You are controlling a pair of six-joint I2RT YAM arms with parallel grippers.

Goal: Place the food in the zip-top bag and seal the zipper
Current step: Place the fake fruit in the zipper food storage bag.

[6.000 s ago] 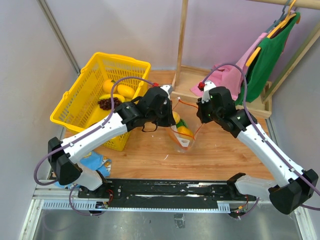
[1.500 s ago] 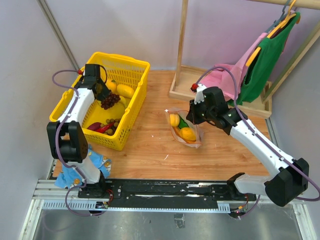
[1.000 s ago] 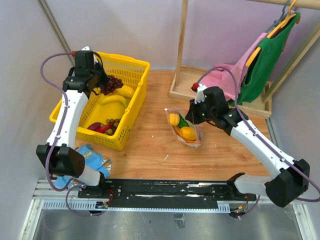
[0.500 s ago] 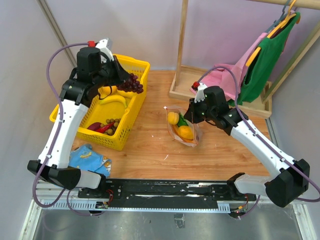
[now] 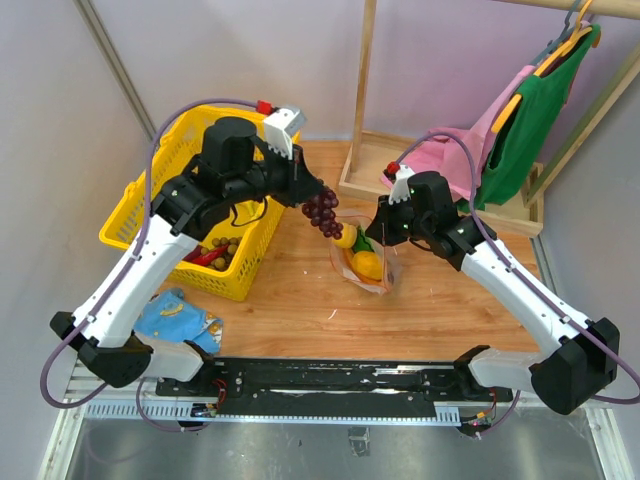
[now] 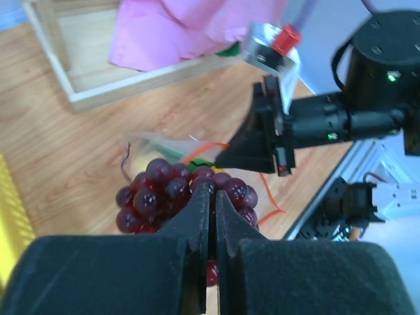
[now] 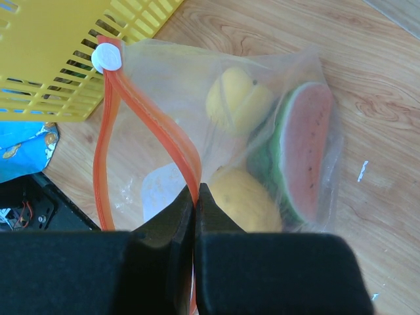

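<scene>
From above, the bag is lying on the table with its mouth lifted. The left gripper is hanging just above and to the left of the bag, clamped on a bunch of dark grapes that is dangling over the bag's upper left corner. The right gripper is sitting at the bag's upper right edge, closed on it. The yellow basket is standing well to the left of the bag. Yellow fruits are showing inside the bag.

In the left wrist view, the left gripper is pressing its two tips together on the top of the grapes. The bag is lying just beyond and below the bunch, partly hidden by it. The right gripper is reaching in at the bag's right side. A pink cloth and a wooden tray are lying beyond the bag.

In the right wrist view, the right gripper is pinched shut on one side of the red zipper, pulling it away from the other side so the bag's mouth is gaping. The white slider is sitting at the zipper's far end, next to the basket. Inside the bag, a watermelon wedge is lying to the right of the gripper, beside two yellow fruits.
</scene>
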